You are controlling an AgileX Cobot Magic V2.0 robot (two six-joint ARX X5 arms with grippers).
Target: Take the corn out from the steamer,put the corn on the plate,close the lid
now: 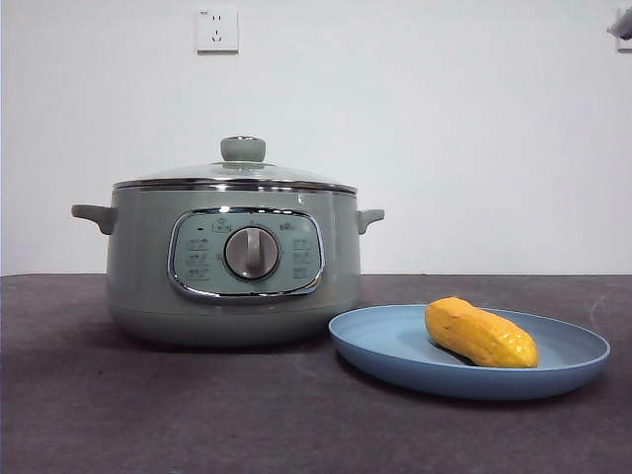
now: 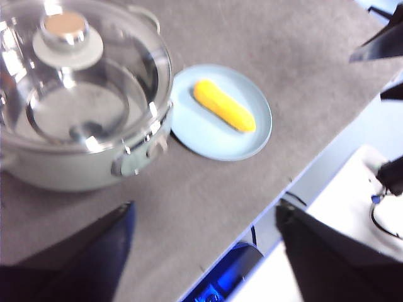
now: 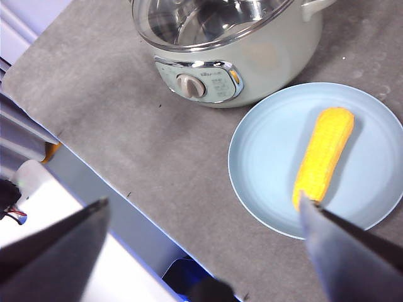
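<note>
Table: dark grey mat, running to a white wall with a socket high up.
Steamer: left part of the table, sage green, dial facing the front edge.
Lid: seated on the steamer, clear glass, chrome rim, green knob.
Plate: just right of the steamer, light blue, near the front edge.
Corn: lying on the plate, yellow-orange, glossy.
Left gripper: above the table, jaws spread, holding nothing.
Right gripper: above the plate's near side, jaws spread, holding nothing.
</note>
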